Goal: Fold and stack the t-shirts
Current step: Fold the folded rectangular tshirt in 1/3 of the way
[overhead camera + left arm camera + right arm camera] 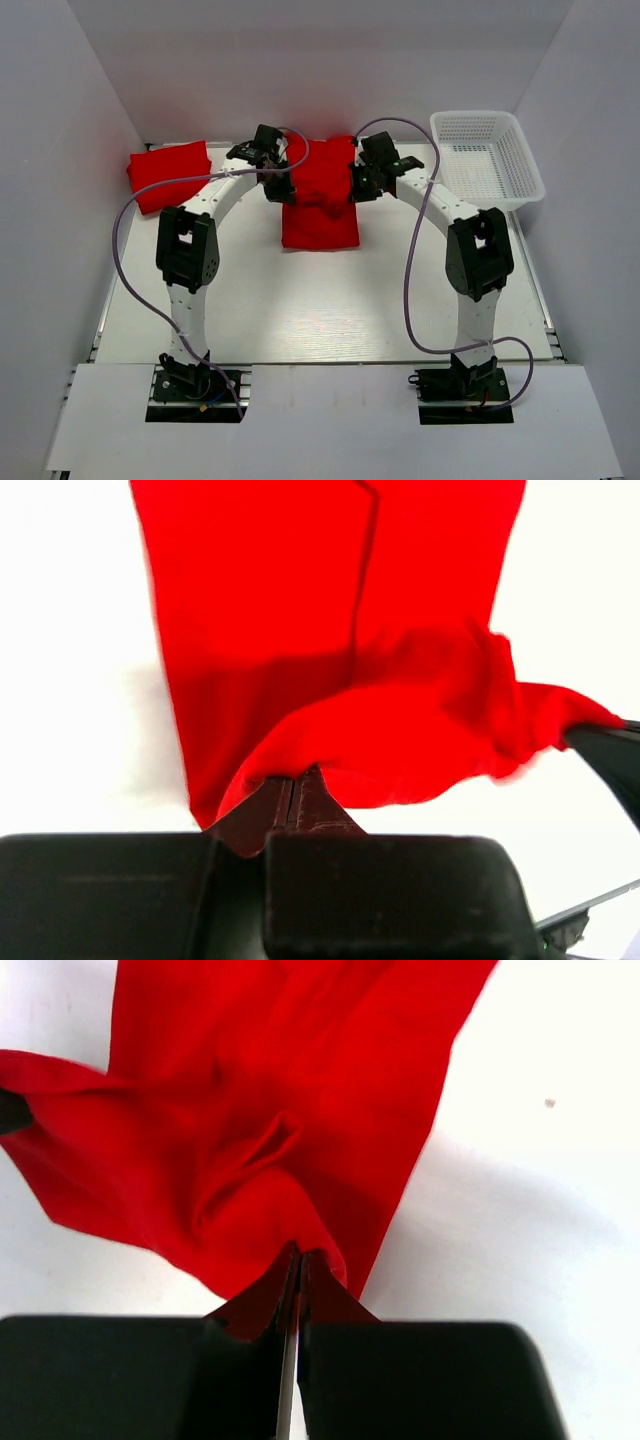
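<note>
The left claw (295,785) and the right claw (298,1260) each pinch an edge of the red t-shirt (320,215), which sags between them. It looks like a fold half done. Next they should lay the held end down together. A folded t-shirt (170,172) sits left of the left claw.

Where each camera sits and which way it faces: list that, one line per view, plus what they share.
Top external: above and behind the bases, looking down on the table, left arm, right arm, the middle t-shirt, a folded t-shirt and the basket.
Left wrist: on the left arm, looking past the left gripper, shut on cloth.
Right wrist: on the right arm, looking past the right gripper, also shut on cloth.
Shared: all three show the middle t-shirt, pinched at both sides.
</note>
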Tool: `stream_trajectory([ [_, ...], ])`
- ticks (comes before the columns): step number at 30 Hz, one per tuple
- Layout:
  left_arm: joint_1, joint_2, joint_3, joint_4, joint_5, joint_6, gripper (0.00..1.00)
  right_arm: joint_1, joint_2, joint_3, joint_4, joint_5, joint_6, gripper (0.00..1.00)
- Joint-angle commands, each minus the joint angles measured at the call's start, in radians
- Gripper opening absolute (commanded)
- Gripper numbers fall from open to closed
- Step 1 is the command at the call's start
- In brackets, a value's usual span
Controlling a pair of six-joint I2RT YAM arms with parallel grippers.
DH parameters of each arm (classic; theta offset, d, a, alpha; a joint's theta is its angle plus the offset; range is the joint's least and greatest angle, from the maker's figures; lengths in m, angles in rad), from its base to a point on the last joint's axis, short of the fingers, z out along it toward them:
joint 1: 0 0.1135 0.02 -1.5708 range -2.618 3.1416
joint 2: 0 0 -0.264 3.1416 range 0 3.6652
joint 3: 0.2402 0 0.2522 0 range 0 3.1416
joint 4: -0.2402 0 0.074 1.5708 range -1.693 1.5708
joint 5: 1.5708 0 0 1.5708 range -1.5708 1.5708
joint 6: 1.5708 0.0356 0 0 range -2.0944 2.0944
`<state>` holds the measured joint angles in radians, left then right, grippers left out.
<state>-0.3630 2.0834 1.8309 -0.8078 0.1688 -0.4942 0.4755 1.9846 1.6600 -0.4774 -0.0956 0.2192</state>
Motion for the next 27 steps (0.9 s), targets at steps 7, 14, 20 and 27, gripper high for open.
stream_trajectory([
  [7,0.062,0.038,0.114,0.042,0.015,0.052,0.0,-0.054,0.121,0.216,-0.061,-0.087,-0.037,0.0],
  [14,0.082,0.113,0.154,0.056,0.063,0.068,0.0,-0.078,0.178,0.268,-0.061,-0.137,-0.038,0.0],
  [20,0.091,0.153,0.154,0.093,0.095,0.068,0.0,-0.089,0.229,0.303,-0.041,-0.17,-0.02,0.0],
  [27,0.11,0.199,0.172,0.137,0.095,0.059,0.0,-0.112,0.273,0.303,0.045,-0.153,0.048,0.0],
])
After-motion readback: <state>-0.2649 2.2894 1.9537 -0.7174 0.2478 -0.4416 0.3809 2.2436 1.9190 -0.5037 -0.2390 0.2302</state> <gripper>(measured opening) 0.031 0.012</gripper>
